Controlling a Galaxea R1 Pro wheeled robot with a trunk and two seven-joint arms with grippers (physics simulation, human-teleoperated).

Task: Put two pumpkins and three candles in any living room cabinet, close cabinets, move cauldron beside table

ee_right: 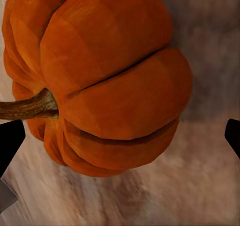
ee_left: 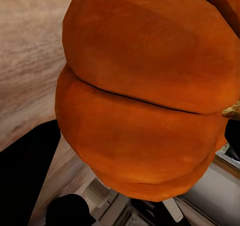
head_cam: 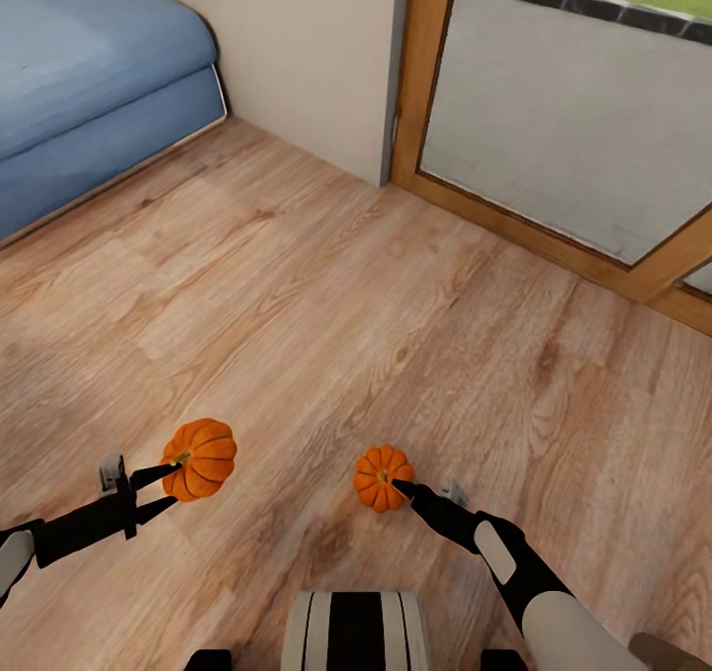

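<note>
Only the left gripper carries a pumpkin above the wood floor (head_cam: 326,286): the left gripper (head_cam: 170,485) has its fingers closed on one pumpkin (head_cam: 201,459), the right gripper (head_cam: 403,487) is open over the other pumpkin (head_cam: 382,477).

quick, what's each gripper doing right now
left gripper: shut on the left pumpkin, held above the floor
right gripper: open at the right pumpkin

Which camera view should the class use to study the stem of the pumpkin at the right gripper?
The right wrist view: the stem juts sideways from the pumpkin in close-up, between the dark fingers. In the head view the right gripper hides most of it.
</note>
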